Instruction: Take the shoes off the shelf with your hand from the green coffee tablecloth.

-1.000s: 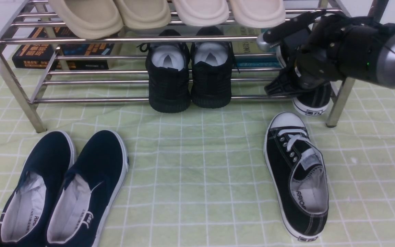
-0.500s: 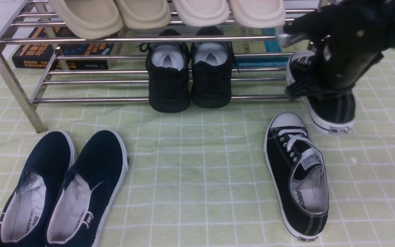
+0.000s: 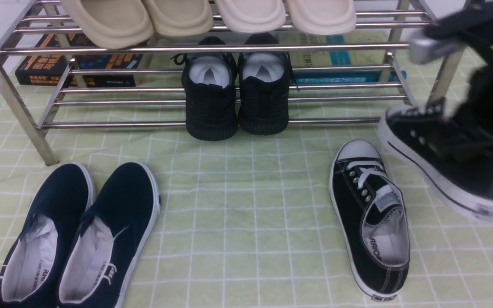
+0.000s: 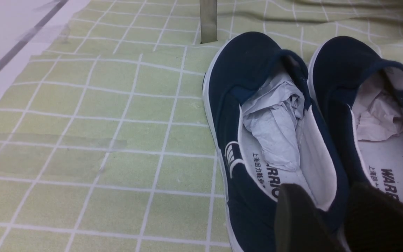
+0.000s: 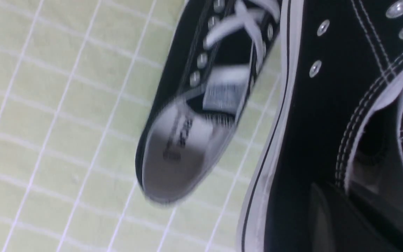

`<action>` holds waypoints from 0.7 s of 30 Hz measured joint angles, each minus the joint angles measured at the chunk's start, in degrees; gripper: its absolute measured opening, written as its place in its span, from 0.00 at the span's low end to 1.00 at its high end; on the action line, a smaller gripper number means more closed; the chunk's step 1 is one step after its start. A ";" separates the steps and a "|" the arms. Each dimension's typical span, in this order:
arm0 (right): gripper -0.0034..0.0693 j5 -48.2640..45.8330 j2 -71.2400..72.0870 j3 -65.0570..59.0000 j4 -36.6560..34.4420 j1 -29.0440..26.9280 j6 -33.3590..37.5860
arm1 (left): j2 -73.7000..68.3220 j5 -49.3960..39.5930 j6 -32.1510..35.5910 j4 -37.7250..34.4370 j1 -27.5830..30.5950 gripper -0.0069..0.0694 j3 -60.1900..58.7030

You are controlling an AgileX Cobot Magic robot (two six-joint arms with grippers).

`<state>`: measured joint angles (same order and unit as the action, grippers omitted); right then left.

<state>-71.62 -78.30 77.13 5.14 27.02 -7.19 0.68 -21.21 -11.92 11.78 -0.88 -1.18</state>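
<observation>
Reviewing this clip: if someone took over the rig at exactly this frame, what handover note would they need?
Right hand: shut on the second canvas sneaker, which it holds tilted in the air, off the shelf and to its right.
Left hand: open, holding nothing, over the navy slip-ons.
Done: the first canvas sneaker lies on the tablecloth in front of the shelf.
Left: lower the held sneaker onto the cloth, probably beside its mate, and release.
</observation>
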 joint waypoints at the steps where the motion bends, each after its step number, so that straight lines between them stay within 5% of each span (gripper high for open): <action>1: 0.06 0.00 2.89 -3.43 -0.30 0.00 -0.27 | 0.00 0.00 0.00 0.00 0.00 0.40 0.00; 10: 0.06 11.34 6.55 -19.13 2.11 0.00 -0.78 | 0.00 0.00 0.00 0.00 0.00 0.40 0.00; 21: 0.07 20.86 1.64 -20.51 6.68 0.00 -0.78 | 0.00 -0.05 0.00 0.00 0.00 0.40 0.00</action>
<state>-50.76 -76.66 56.62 11.82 27.02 -7.97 0.68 -21.26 -11.92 11.78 -0.88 -1.18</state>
